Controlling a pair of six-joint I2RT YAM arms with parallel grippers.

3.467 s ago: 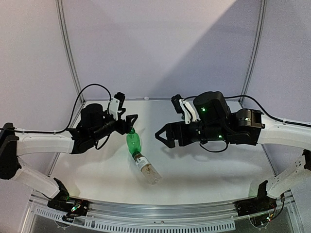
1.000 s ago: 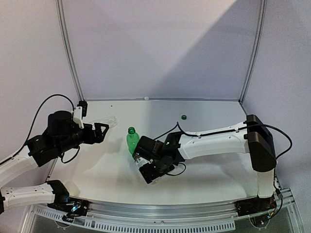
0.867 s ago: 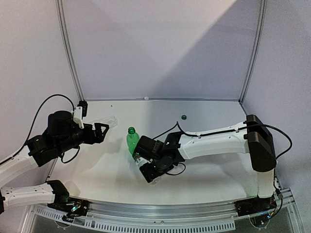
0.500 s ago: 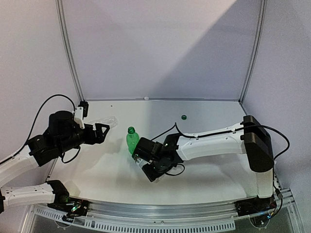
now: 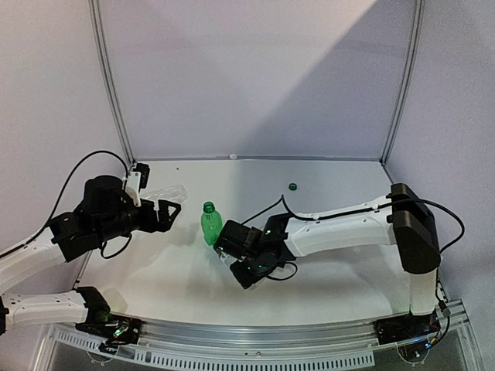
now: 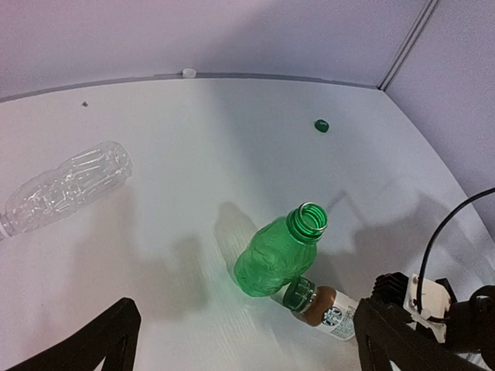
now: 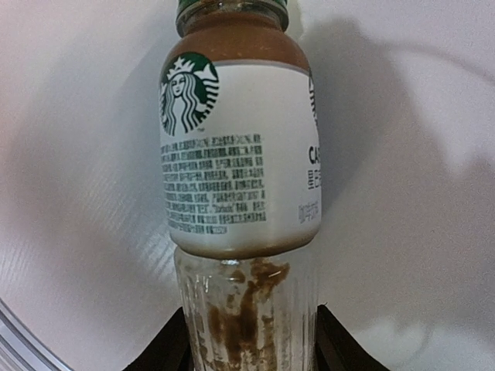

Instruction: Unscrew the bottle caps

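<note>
The labelled bottle (image 7: pixel 236 154) lies on its side on the table, its dark green cap (image 6: pixel 298 294) screwed on and touching the foot of the green bottle (image 6: pixel 272 261). My right gripper (image 7: pixel 247 344) is shut on its clear lower part, one finger against each side. The green bottle (image 5: pixel 210 225) stands upright with its mouth open. A loose dark green cap (image 5: pixel 293 186) lies toward the back. My left gripper (image 6: pixel 240 346) is open, hanging to the left of the green bottle with nothing between its fingers (image 6: pixel 85 348).
A clear ribbed bottle (image 6: pixel 68 188) lies on its side at the back left, beyond the left gripper (image 5: pixel 167 212). A small white cap (image 6: pixel 189 73) rests against the back wall. The right arm (image 5: pixel 348 226) stretches across the right half of the table.
The right gripper's fingers have closed onto the labelled bottle's lower part. The left gripper has shifted a little to the right, toward the green bottle, still open.
</note>
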